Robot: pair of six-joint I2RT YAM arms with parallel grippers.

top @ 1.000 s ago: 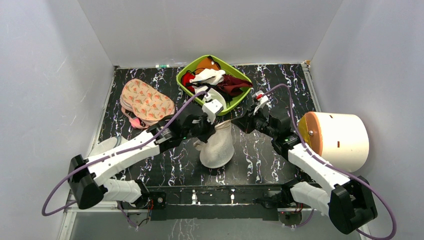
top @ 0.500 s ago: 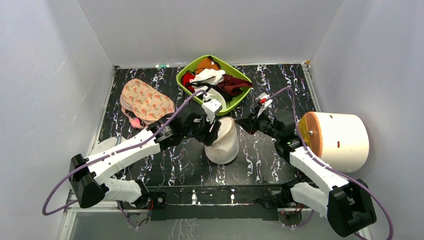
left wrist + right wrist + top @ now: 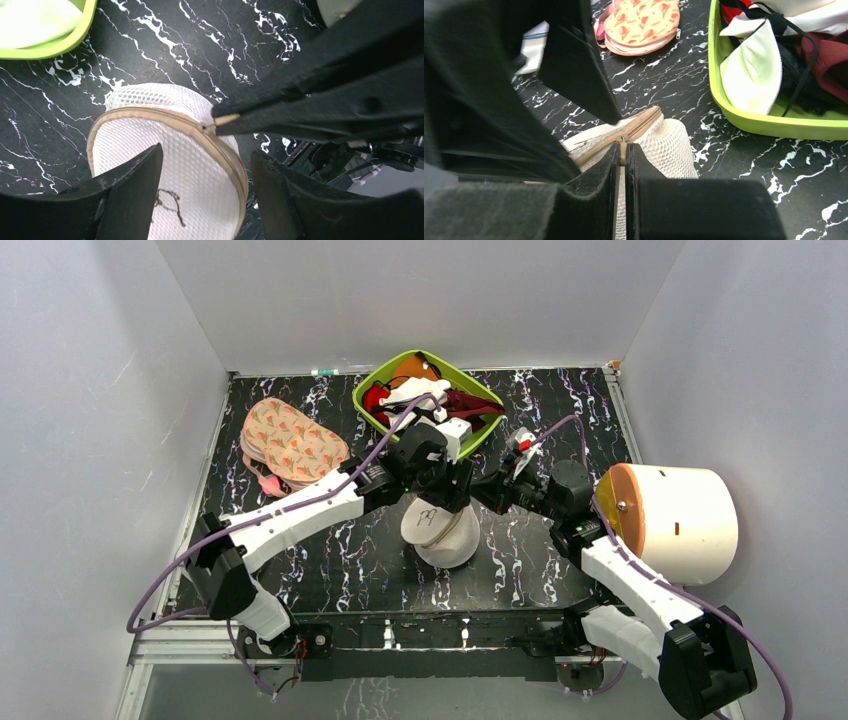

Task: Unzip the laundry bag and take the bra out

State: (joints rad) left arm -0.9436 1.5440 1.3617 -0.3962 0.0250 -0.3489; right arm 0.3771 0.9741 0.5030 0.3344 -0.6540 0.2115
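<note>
The laundry bag is a cream-white round mesh case standing tilted at mid-table, its lid with the black mark facing up. It also shows in the left wrist view and the right wrist view. My left gripper is open, its two fingers straddling the bag's top. My right gripper is shut on the tan zip pull at the bag's far edge; the pull also shows in the left wrist view. The zip looks closed. The bra is hidden.
A green basket of mixed garments stands just behind the bag. A peach printed case lies at the back left. A large white cylinder sits at the right edge. A folded pale cloth lies at the left.
</note>
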